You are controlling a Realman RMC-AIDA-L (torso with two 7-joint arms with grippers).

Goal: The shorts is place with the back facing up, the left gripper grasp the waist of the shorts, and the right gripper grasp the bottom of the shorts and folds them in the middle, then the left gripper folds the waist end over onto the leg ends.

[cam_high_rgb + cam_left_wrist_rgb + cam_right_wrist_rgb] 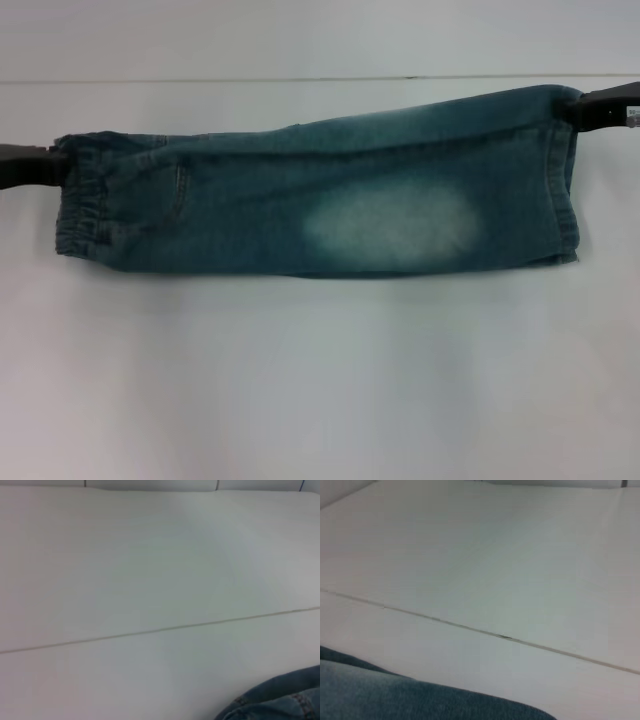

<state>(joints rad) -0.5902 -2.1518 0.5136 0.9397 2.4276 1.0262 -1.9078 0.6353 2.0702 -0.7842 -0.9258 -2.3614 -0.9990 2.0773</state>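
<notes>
The shorts (300, 210) are doubled lengthwise into one long faded blue-green denim band across the white table (320, 380). The puckered waist (80, 200) is at the left, and my left gripper (55, 165) is shut on its upper corner. At the right are the flat leg ends (565, 180), where my right gripper (582, 108) is shut on the top corner of the bottom of the shorts. The upper edge runs taut between the two grippers. A pale worn patch (395, 225) shows on the upper layer. Stitched denim (280, 700) edges the left wrist view, and plain denim (395, 700) the right wrist view.
A thin seam (300, 80) crosses the table behind the shorts. It also appears as the seam (150, 630) in the left wrist view and the seam (505, 637) in the right wrist view. White tabletop stretches in front of the shorts.
</notes>
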